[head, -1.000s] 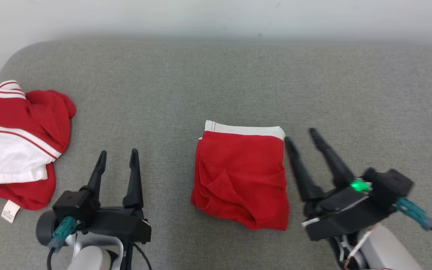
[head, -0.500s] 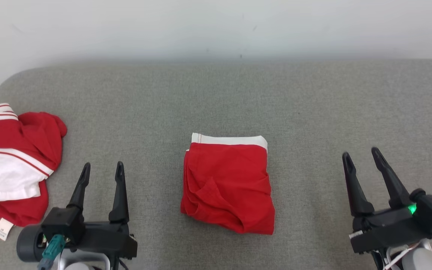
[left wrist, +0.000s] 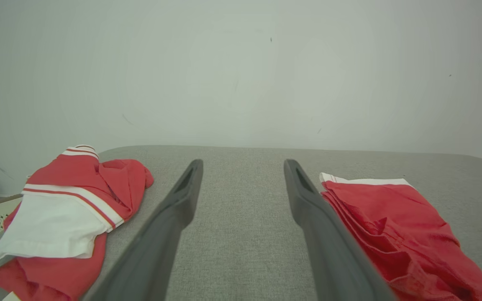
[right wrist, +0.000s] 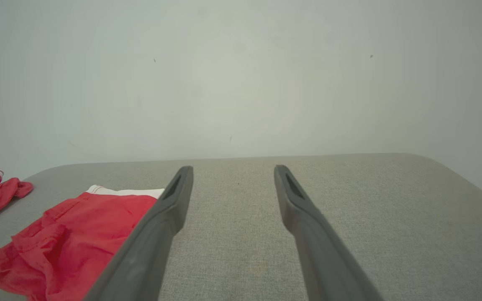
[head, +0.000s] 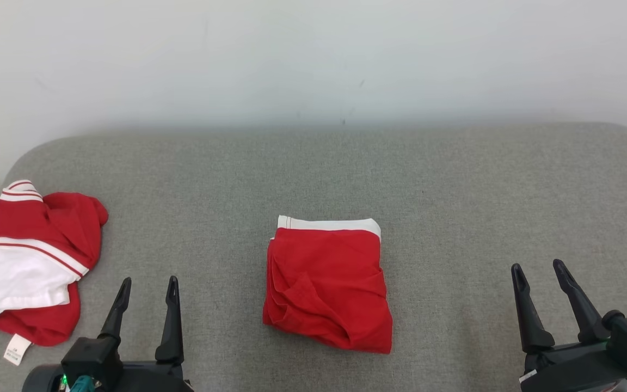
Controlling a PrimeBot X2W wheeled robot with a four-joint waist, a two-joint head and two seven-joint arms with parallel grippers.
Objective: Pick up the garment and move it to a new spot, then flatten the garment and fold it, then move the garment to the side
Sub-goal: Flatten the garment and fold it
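On the grey cushion (head: 455,207), folded red garment (head: 327,288) untouched — left gripper (head: 148,280) and right gripper (head: 536,264) flanking it, near side, jaws spread, likely poised for the sideways move.

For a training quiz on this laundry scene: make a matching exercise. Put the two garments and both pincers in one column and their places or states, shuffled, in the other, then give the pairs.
Column one:
1. folded red garment
2. red and white garment
3. left pincer
4. right pincer

Column two:
a. open, to the right of the folded piece, apart from it
b. crumpled at the left end of the grey surface
c. lying mid-surface, white band toward the wall
d. open, between the two garments, touching neither

Pairs: 1-c; 2-b; 3-d; 4-a.
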